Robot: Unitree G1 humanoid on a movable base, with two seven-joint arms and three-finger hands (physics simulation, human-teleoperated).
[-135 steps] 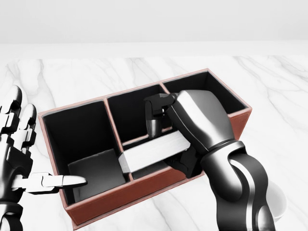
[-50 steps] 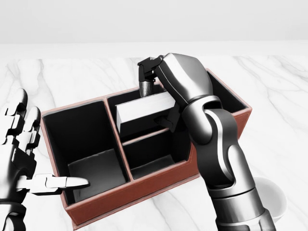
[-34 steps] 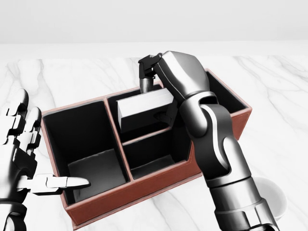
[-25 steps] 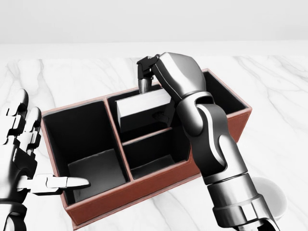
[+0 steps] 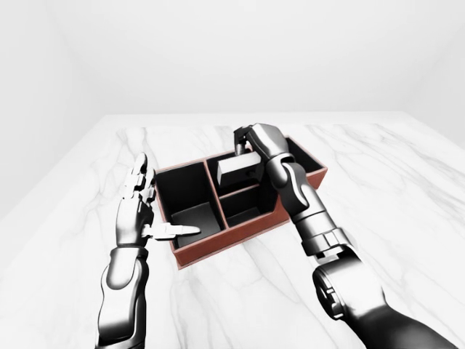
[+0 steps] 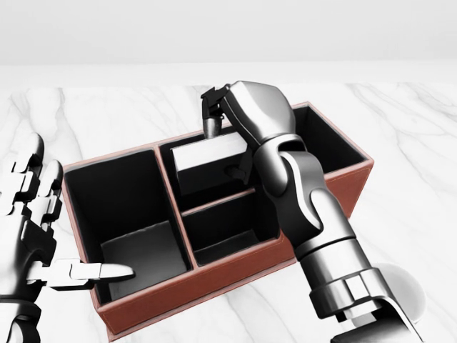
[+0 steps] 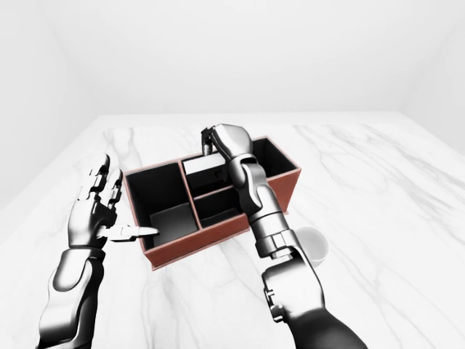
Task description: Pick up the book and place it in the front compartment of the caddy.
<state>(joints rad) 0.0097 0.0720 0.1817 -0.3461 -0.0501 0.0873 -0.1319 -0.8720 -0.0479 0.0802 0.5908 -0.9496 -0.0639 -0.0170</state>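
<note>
The book (image 6: 208, 163), a pale grey block, is held tilted over the upper of the two middle compartments of the red-brown caddy (image 6: 186, 289). My right hand (image 6: 226, 143) is shut on it from above, with fingers over its top edge and the thumb on its right end. Whether the book touches the compartment floor I cannot tell. My left hand (image 6: 43, 236) stands open at the head view's left, beside the caddy. Its thumb (image 6: 96, 271) reaches over the wall of the large left compartment and holds nothing.
The caddy has a black lining and sits slanted on a white marble table (image 5: 378, 167). A white cup (image 7: 312, 243) stands on the table just right of my right forearm. A plain white wall rises beyond the table.
My right hand held the book over the lower middle compartment and carried it up over the upper middle one. Lately it shifted slightly left. The left hand barely moved.
</note>
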